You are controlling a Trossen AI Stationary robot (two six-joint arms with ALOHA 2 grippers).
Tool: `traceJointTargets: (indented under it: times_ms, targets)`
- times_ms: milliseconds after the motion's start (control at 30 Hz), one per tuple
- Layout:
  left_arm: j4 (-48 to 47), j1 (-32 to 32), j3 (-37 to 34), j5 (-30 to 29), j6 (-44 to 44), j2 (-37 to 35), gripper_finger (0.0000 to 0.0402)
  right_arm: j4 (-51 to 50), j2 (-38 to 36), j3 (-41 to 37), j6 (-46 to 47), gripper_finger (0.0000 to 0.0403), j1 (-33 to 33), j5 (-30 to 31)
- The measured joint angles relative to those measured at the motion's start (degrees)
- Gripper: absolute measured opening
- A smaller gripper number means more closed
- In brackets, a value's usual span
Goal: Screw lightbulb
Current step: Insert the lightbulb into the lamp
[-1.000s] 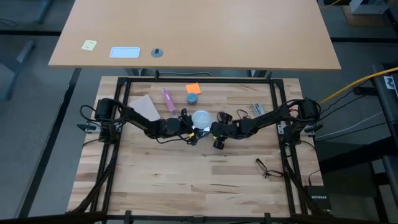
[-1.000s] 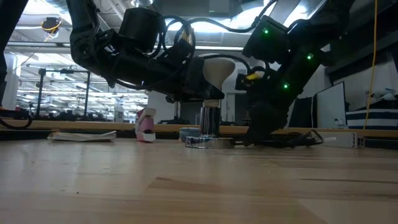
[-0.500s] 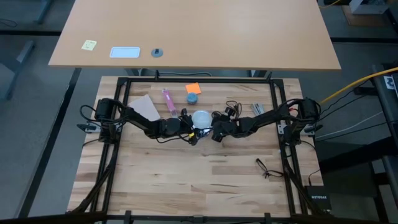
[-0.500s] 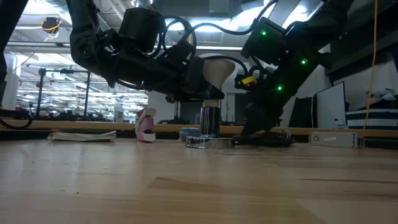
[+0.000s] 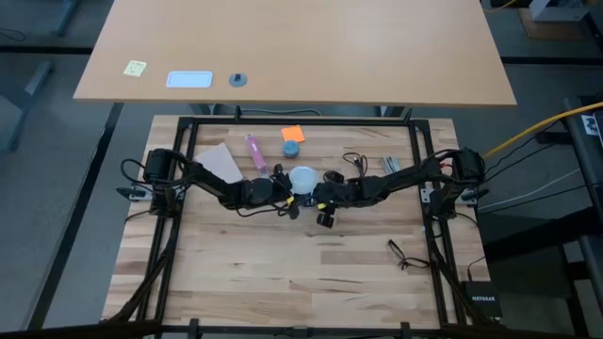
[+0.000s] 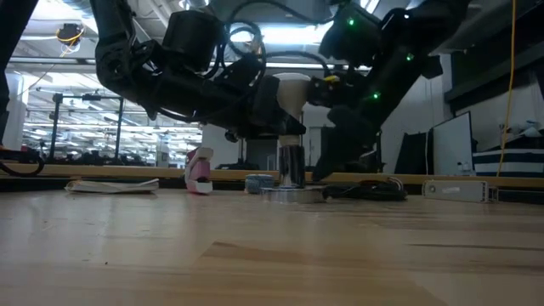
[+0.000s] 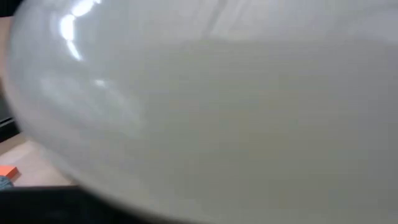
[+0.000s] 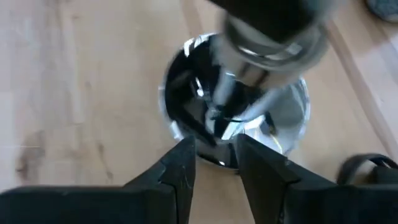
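Note:
The frosted white lightbulb (image 6: pixel 293 87) stands neck down on the chrome socket stem (image 6: pixel 291 165) of the silver lamp base (image 6: pixel 291 194), at the table's middle (image 5: pixel 303 177). My left gripper (image 6: pixel 265 109) reaches in from the table's left and is shut on the bulb, whose globe fills the left wrist view (image 7: pixel 205 106). My right gripper (image 8: pixel 214 163) comes from the table's right (image 5: pixel 321 201), points down at the base (image 8: pixel 292 124) and is open. Its fingers stand together on one side of the stem. I cannot tell whether they touch anything. My left gripper holds the bulb's neck between its fingers, coming level from the table's left. The bulb is upright, with its neck (image 6: pixel 291 129) down on the socket stem. The gripper's own body hides the exact place of contact.
At the far side lie a blue round object (image 5: pixel 291 149), an orange note (image 5: pixel 292 134), a pink thing (image 5: pixel 254 151) and a paper sheet (image 5: pixel 219 160). The black cord (image 5: pixel 353 160) runs to the right of the base. A pair of black-framed glasses lies near right.
My right gripper has risen and swung toward the lamp from the right, turning at the wrist. It now points down over the base beside the stem. My left gripper and the bulb have kept their place.

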Motion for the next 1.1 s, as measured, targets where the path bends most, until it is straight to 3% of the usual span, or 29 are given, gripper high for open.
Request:
traceJointTargets:
  times_ms: [433,767,933,1100]
  targets:
    - [-0.51,-0.10,0.15,0.74,1.29,0.02,0.0141,-0.05,0.00,0.11,-0.32,0.0121,6.49,8.84]
    - [-0.49,-0.11,0.15,0.70,2.40,0.02,0.0141,0.61,0.47,0.11,-7.90,0.0121,9.76,13.73]
    - [-0.48,-0.09,0.15,0.61,2.40,0.02,0.0141,4.62,3.24,0.09,-14.73,0.0121,9.76,14.11]
    - [-0.49,-0.09,0.13,0.50,2.40,0.02,0.0141,6.04,7.09,0.09,-14.98,0.0121,9.65,14.76]
